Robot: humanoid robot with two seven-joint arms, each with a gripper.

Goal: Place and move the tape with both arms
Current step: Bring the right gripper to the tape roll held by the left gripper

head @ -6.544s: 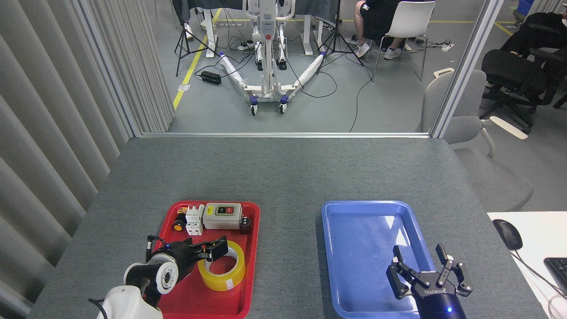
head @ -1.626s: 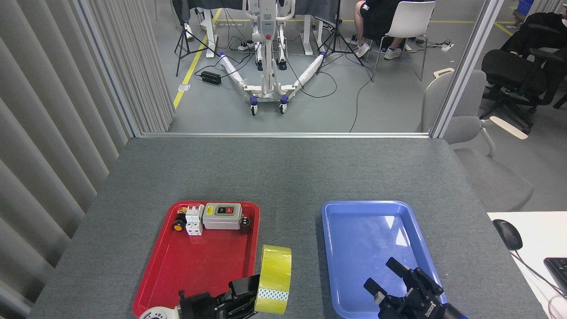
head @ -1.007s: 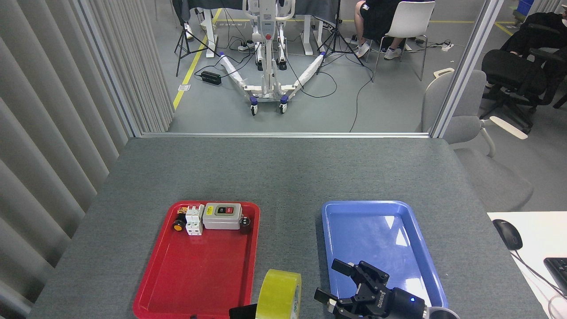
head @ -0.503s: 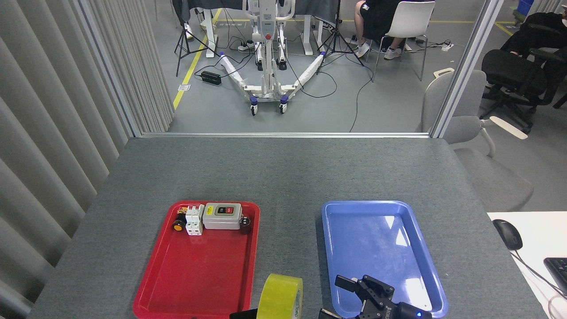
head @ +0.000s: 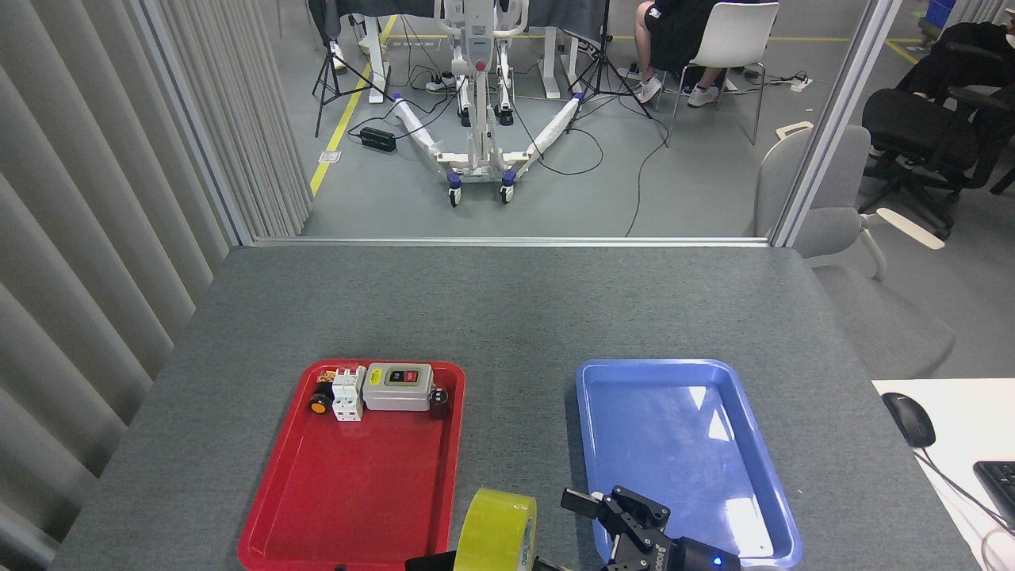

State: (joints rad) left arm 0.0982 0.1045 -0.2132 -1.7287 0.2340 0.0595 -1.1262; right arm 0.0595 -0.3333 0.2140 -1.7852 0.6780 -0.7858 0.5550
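A: Where is the tape point(head: 496, 530)?

B: Held on edge above the near bench point(head: 507, 317) margin, between the red tray point(head: 357, 484) and the blue tray point(head: 682, 444). The left pincer point(head: 432, 561) is barely visible beneath it, but it grips the roll.

A: And the right pincer point(head: 591, 531)?

B: Fingers spread, empty, just beside the roll.

A: Good handover?

B: Probably: the robot should close the right fingers squarely across the roll's rim before the left lets go, then carry it over the blue tray's wall.
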